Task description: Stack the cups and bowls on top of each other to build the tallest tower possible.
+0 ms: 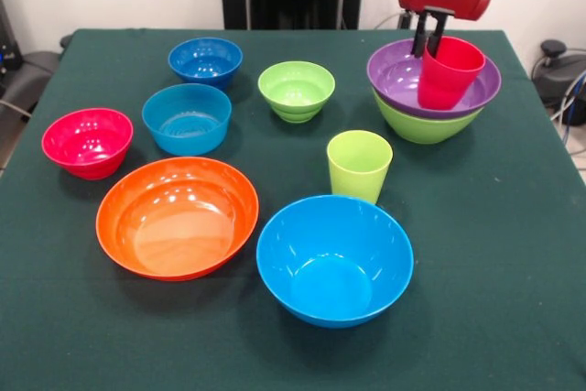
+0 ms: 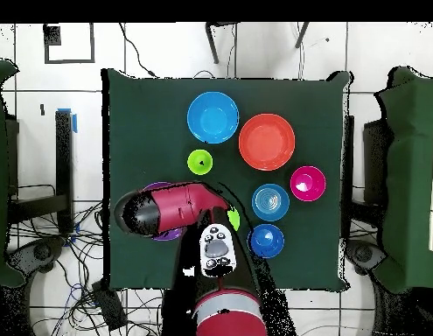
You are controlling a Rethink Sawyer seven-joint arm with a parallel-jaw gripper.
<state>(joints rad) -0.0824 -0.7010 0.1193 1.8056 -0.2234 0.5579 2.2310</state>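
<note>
While the black fingers [image 1: 430,36] pinch the left rim of the glossy red plastic tumbler [image 1: 449,71], it sits inside the wide purple bowl [image 1: 399,74].
That purple bowl nests in the large lime-green bowl [image 1: 423,125] on the green surface [image 1: 513,254]; the lime-green tumbler [image 1: 358,165] stands near, with the large light-blue bowl [image 1: 334,259] in front.

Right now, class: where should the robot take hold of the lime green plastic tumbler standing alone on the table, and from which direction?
Grip the lime green plastic tumbler at its rim, one finger inside and one outside, coming straight down from above. It stands upright, mouth open upward, with free space around it.
</note>
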